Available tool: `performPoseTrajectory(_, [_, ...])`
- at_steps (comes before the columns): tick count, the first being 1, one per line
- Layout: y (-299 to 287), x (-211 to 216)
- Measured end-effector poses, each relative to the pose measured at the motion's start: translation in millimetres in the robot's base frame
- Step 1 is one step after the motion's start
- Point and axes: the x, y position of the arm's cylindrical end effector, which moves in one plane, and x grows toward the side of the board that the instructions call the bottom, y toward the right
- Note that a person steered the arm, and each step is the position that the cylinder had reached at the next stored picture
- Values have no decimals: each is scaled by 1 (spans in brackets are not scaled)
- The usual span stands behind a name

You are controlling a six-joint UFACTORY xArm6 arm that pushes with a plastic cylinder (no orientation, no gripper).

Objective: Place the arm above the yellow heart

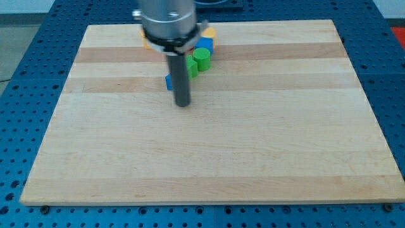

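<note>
My tip (183, 103), bare and holding nothing, sits just below the blue block (169, 82); sliding up toward the half-hidden yellow block (211, 31) could scatter the green blocks (201, 58).

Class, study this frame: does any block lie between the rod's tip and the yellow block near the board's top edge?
Yes. My tip rests on the board below the cluster. A blue block sits just beside the rod, and green blocks lie higher up. The yellow block is mostly hidden behind the arm, so its shape cannot be confirmed.
</note>
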Motion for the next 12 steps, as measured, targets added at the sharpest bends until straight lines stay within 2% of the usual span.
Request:
performPoseTrajectory(2, [-3, -29])
performPoseTrajectory(4, [-3, -35])
performPoseTrajectory(5, [32, -34])
performPoseTrajectory(6, [127, -61])
performPoseTrajectory(7, [155, -143])
performPoseTrajectory(8, [148, -216])
performPoseTrajectory(9, [103, -233])
performPoseTrajectory(10, [55, -227])
performPoseTrajectory(12, [43, -218])
